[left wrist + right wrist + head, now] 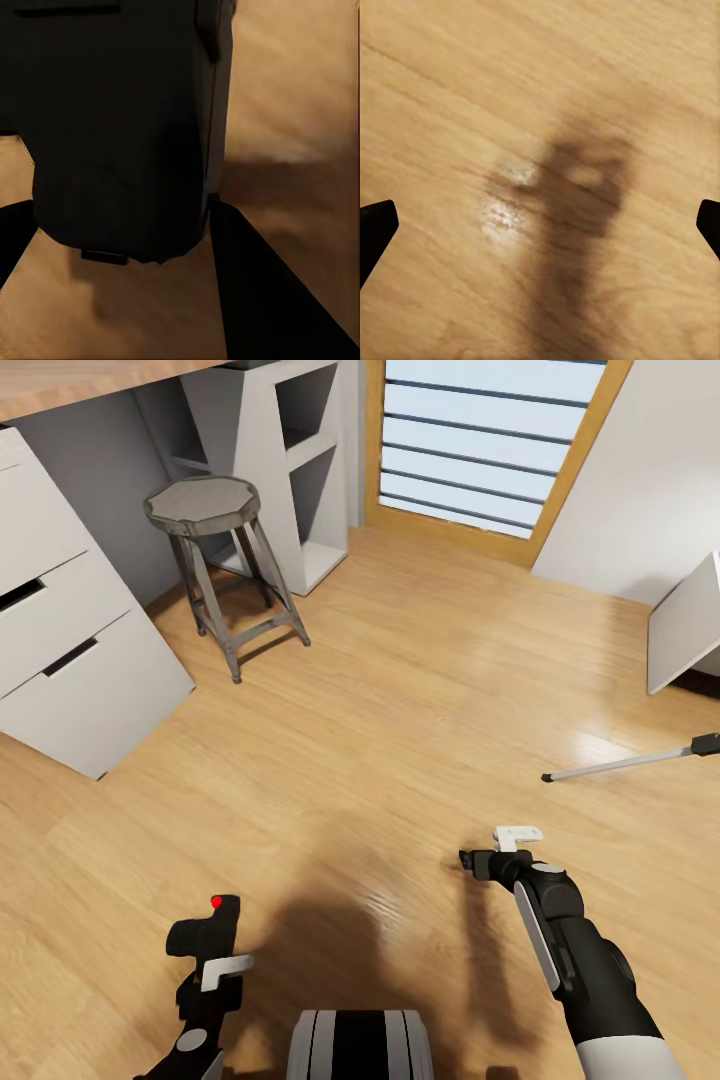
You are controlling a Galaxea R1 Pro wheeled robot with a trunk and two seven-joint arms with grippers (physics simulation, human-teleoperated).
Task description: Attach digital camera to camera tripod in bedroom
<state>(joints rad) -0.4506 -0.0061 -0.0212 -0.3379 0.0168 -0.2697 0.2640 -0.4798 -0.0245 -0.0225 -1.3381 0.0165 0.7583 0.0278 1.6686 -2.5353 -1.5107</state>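
Light wood floor (400, 700) all round me in the head view. My left hand (205, 950) is clamped on the digital camera (208, 932), red button up, low at my left side. My right hand (497, 852) hangs over bare floor, carrying nothing. One silver leg of the camera tripod (625, 762) pokes in at the right edge; its head is out of frame. My call: turn the base right, get the tripod head in sight, keep the camera level, come in slow so I don't kick that leg. Grey stool (215, 555), white drawers (70, 660) and shelf unit (300, 470) sit left, well apart from that path. Window (480, 440) ahead.

Left wrist view: black camera body (120, 127) sits between my fingers (270, 300), floor beyond.

Right wrist view: fingertips (375, 229) spread wide, only planks and my shadow between.
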